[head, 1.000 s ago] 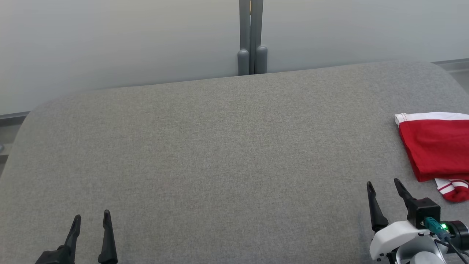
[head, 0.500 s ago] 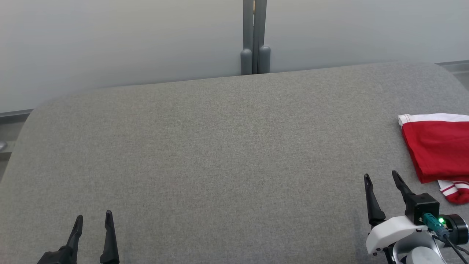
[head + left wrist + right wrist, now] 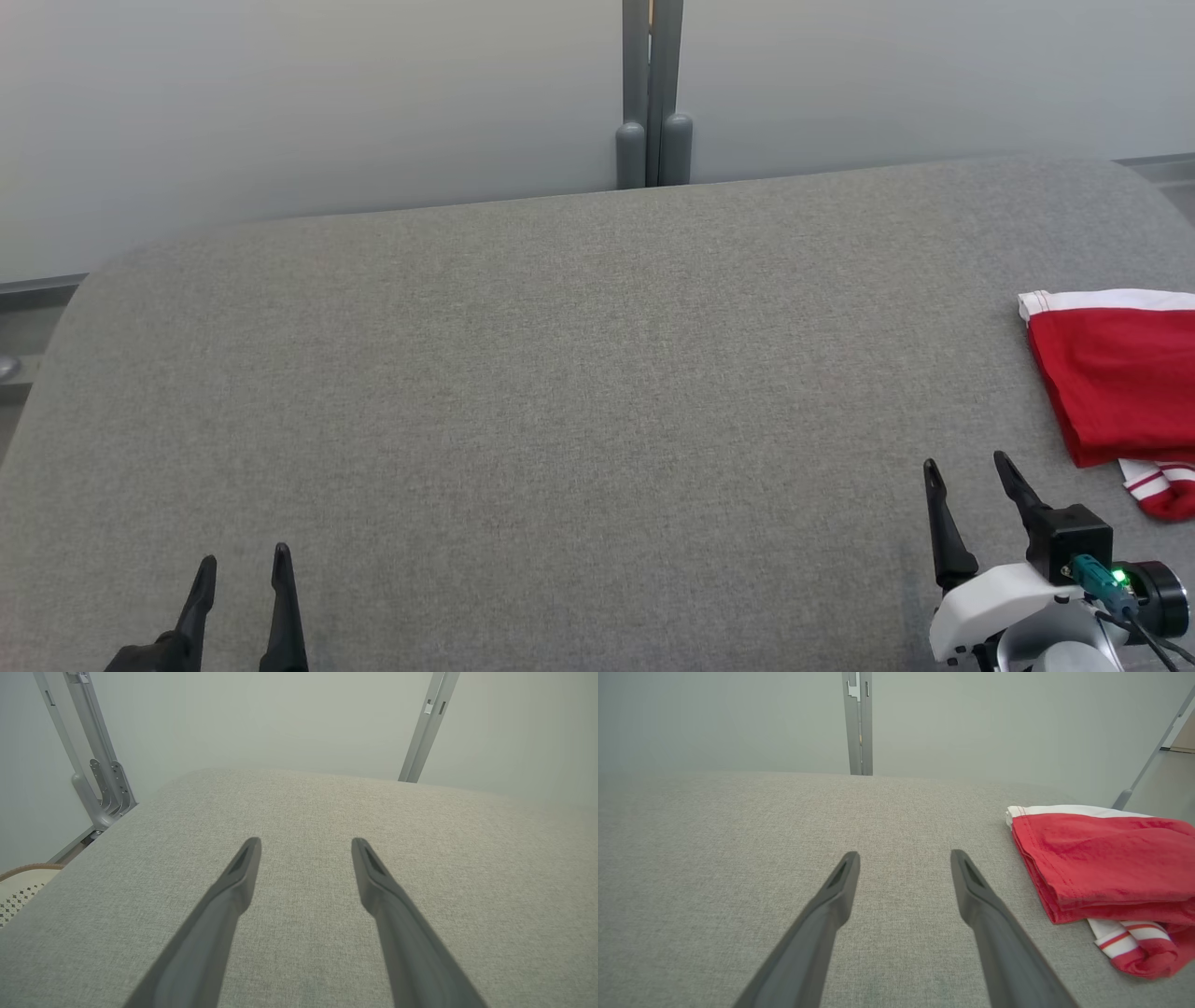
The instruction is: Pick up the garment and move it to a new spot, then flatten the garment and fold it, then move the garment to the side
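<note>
Garment (image 3: pixel 1116 373) lying folded at 3 o'clock | left gripper (image 3: pixel 245 555), right gripper (image 3: pixel 965 460) both gaping wide, empty | likely finishing: keeping clear of fold

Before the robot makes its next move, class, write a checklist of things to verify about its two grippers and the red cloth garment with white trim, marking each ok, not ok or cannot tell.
1. The left gripper is open and empty: ok.
2. The right gripper is open, empty and apart from the cloth: ok.
3. The red cloth garment with white trim is folded in layers: ok.
4. It lies at the right side of the grey fabric-covered table: ok.
5. The fold is tidy: not ok, a red-and-white striped cuff pokes out at the near edge.
6. Its far right edge is fully on the table: cannot tell, cropped.
</note>
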